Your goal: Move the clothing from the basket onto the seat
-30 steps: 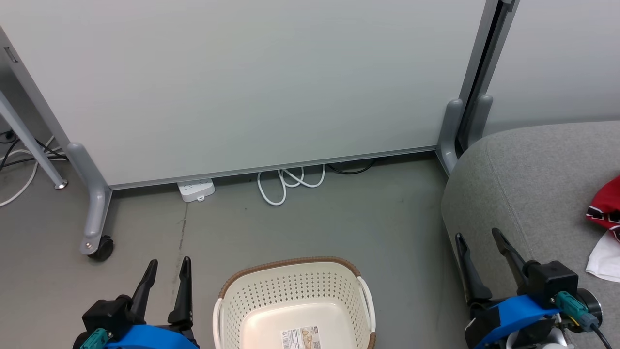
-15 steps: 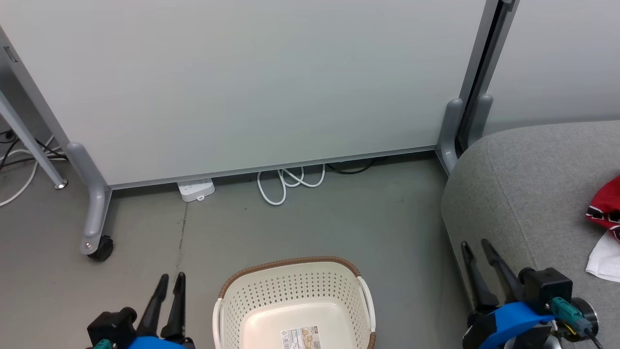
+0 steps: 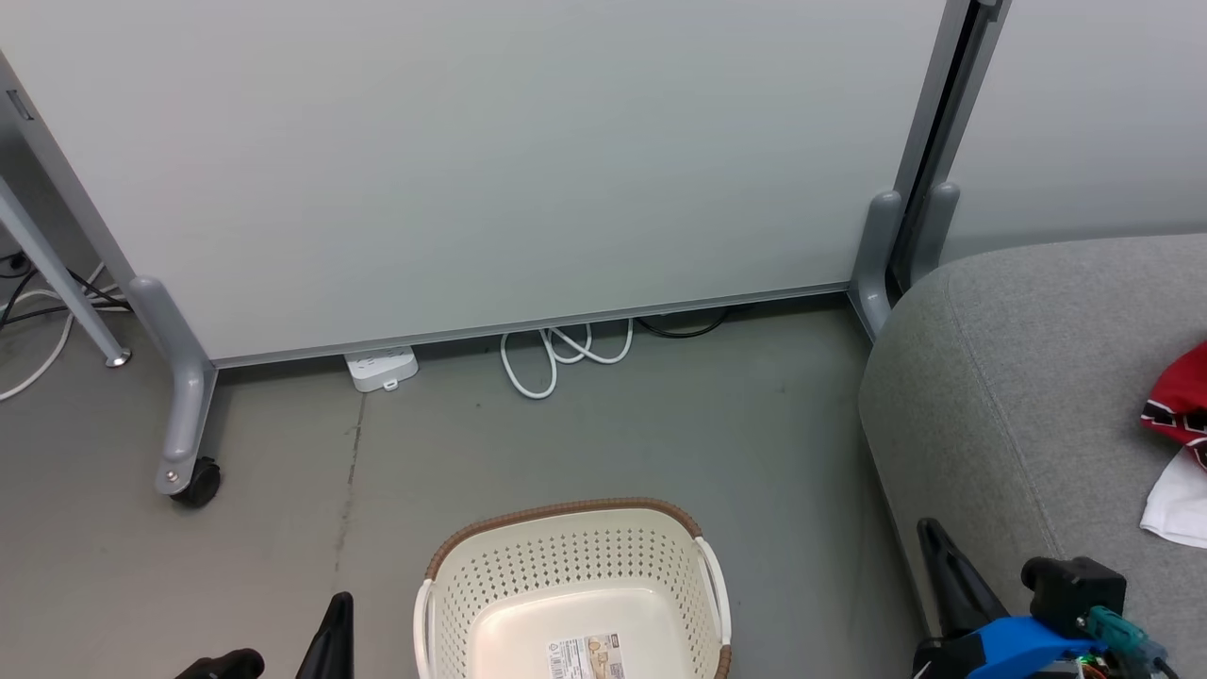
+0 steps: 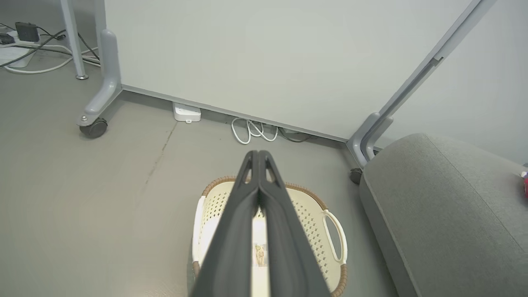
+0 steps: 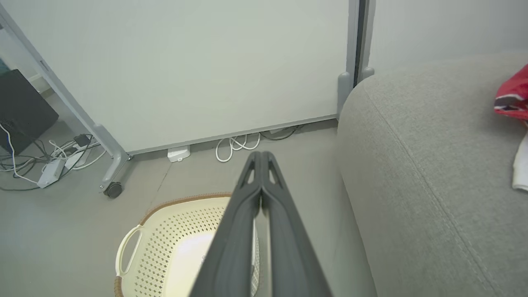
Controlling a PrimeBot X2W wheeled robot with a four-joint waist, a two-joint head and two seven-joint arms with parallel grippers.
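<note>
Cream basket (image 3: 566,556) sits empty on the floor (image 3: 613,443) | I see the red-and-white clothing (image 3: 1179,405) lying on the grey seat (image 3: 1018,377), well apart from it | risk, I reckon: a wide swing on my right scrapes the seat's side or drags cloth off | left fingers (image 4: 243,214) pressed together, holding nothing | right fingers (image 5: 243,214) likewise closed, empty

no legible text; paper label (image 3: 585,657) on basket (image 3: 566,556) too small to read

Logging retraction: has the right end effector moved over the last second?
Yes: the right end effector sank down the head view and shut, while the basket stayed put.
</note>
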